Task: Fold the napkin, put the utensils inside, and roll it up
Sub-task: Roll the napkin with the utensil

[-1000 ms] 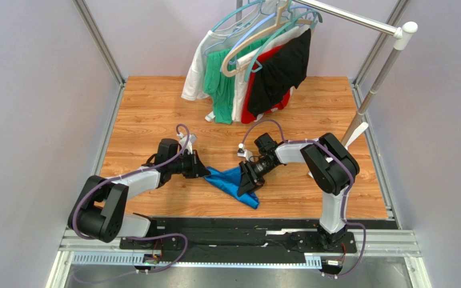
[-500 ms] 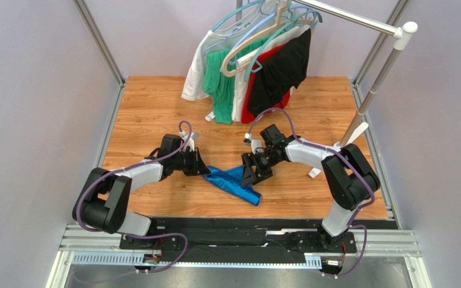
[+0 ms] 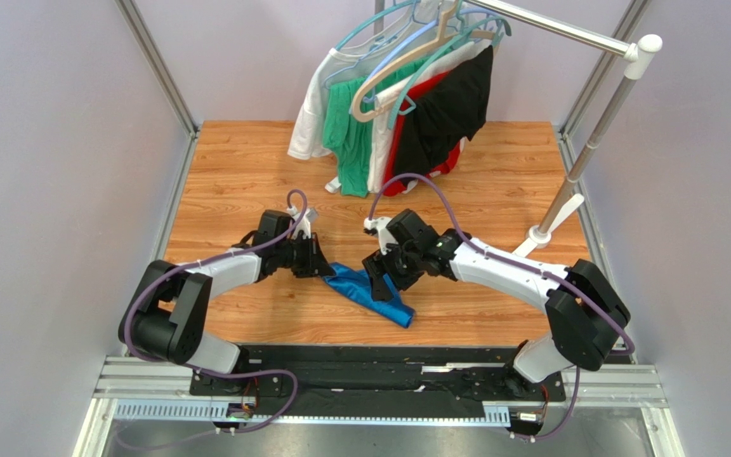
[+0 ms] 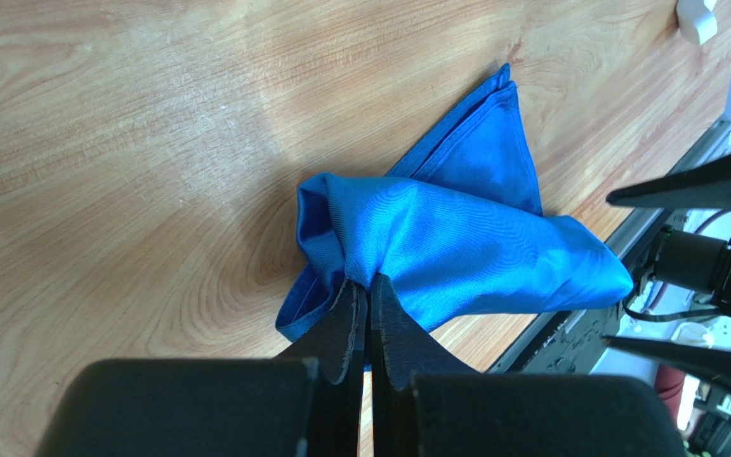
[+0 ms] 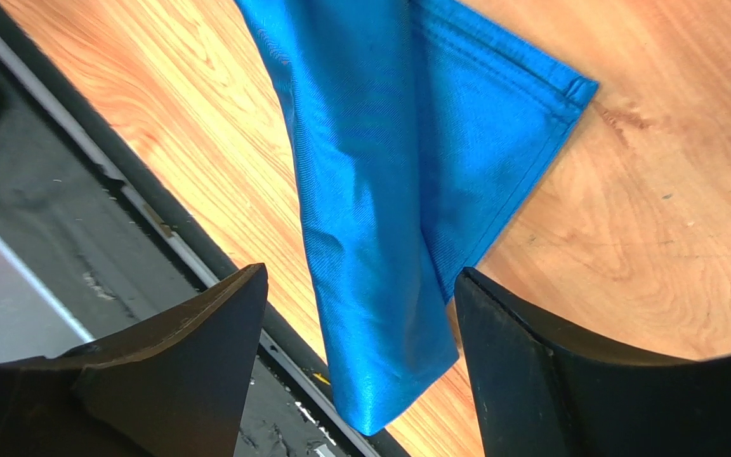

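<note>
I had the left gripper point(image 4: 369, 286) clamped on a bunched edge of the blue napkin point(image 4: 455, 238), anchoring it to the wooden table point(image 4: 102, 143), while the right gripper point(image 5: 360, 276) hung with jaws wide apart over the cloth's far end, seemingly to regrasp and roll it up.

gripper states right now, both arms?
Left gripper: shut, pinching a fold of the blue napkin.
Right gripper: open, jaws either side of the napkin, not gripping.

walls point(image 3: 55, 143): pale lilac | table point(image 3: 236, 171): wood-grain | rack point(image 3: 569, 38): metal, garments point(image 3: 398, 105) hung at far edge
</note>
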